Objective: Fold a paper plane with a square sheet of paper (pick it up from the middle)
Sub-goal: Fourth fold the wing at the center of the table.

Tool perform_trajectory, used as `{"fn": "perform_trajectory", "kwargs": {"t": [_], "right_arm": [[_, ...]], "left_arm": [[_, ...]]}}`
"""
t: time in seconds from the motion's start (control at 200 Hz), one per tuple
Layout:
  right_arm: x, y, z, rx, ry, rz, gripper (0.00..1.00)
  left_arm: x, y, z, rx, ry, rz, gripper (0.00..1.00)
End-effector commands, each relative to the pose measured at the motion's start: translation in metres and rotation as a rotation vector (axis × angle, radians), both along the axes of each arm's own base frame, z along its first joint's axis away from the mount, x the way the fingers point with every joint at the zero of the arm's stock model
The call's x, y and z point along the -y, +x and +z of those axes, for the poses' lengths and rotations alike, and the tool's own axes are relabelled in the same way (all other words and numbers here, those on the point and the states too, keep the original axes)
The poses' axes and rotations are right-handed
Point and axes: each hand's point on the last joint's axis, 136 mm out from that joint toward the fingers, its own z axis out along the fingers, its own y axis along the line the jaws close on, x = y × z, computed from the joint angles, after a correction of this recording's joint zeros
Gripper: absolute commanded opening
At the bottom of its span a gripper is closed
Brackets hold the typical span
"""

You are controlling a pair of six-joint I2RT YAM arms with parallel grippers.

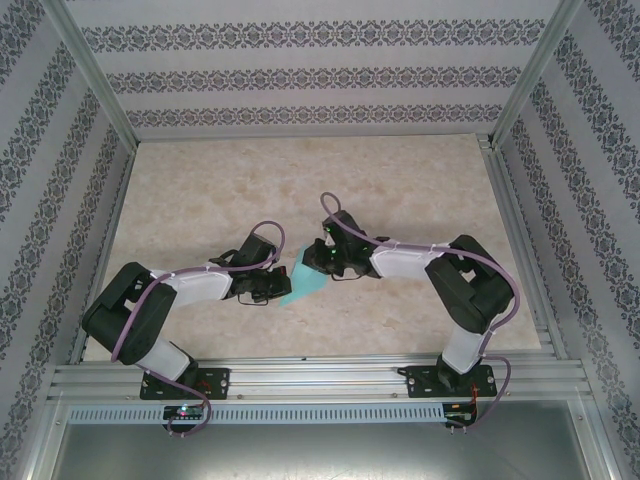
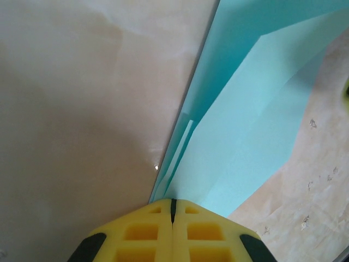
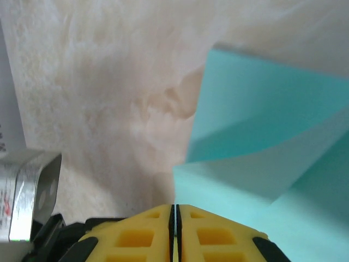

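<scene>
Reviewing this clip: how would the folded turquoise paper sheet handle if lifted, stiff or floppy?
Probably floppy: the turquoise paper sheet bows between folds. Its creases likely stiffen it lengthwise. Seemingly very light, since the left gripper holds it by a thin edge.

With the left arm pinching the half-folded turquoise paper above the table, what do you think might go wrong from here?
1. The left jaws look shut on the thin folded paper, and the right jaws are still closing; if the arms then pull apart, it may tear.
2. The left jaws pinch only a narrow tip at the creased edge, so the paper could slip out.
3. Its layers spread open away from the grip and might buckle into a stray crease.
</scene>
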Motion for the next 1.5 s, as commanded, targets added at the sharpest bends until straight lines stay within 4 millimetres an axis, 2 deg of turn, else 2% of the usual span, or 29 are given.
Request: {"fn": "perform_trajectory", "kwargs": {"t": [0.0, 0.095, 0.16, 0.255, 0.33, 0.694, 0.829, 0.934, 1.109, 1.264, 1.374, 1.494], "right_arm": [[-0.016, -0.005, -0.001, 0.031, 0.027, 0.001, 0.12], [-0.027, -0.008, -0.015, -0.006, 0.045, 0.025, 0.10], [-0.025, -0.007, -0.025, -0.014, 0.030, 0.009, 0.09], [-0.005, -0.005, -0.048, -0.043, -0.068, -0.033, 0.08], [0.009, -0.002, -0.056, -0.039, -0.094, -0.060, 0.08], [0.083, 0.049, -0.073, -0.025, -0.189, -0.192, 0.09], [0.100, 0.065, -0.071, -0.032, -0.182, -0.226, 0.10], [0.098, 0.073, -0.057, -0.011, -0.165, -0.209, 0.10], [0.092, 0.082, -0.013, 0.049, -0.153, -0.175, 0.11], [0.082, 0.071, 0.025, 0.122, -0.119, -0.150, 0.13], [0.058, 0.049, 0.027, 0.108, -0.053, -0.106, 0.12], [0.028, 0.026, 0.010, 0.059, -0.011, -0.059, 0.09]], "left_arm": [[-0.040, -0.046, -0.043, -0.185, 0.205, -0.006, 0.03], [-0.041, -0.046, -0.044, -0.187, 0.208, -0.002, 0.02], [-0.042, -0.046, -0.044, -0.192, 0.214, -0.004, 0.01], [-0.044, -0.048, -0.046, -0.201, 0.225, -0.006, 0.00], [-0.044, -0.049, -0.047, -0.203, 0.222, -0.006, 0.00], [-0.046, -0.056, -0.050, -0.208, 0.219, -0.020, 0.00], [-0.046, -0.057, -0.050, -0.211, 0.212, -0.020, 0.00], [-0.044, -0.057, -0.049, -0.210, 0.202, -0.024, 0.00], [-0.041, -0.057, -0.048, -0.211, 0.190, -0.030, 0.00], [-0.035, -0.056, -0.043, -0.214, 0.157, -0.022, 0.00], [-0.031, -0.056, -0.040, -0.222, 0.129, -0.003, 0.00], [-0.024, -0.056, -0.035, -0.224, 0.086, 0.028, 0.01]]}}
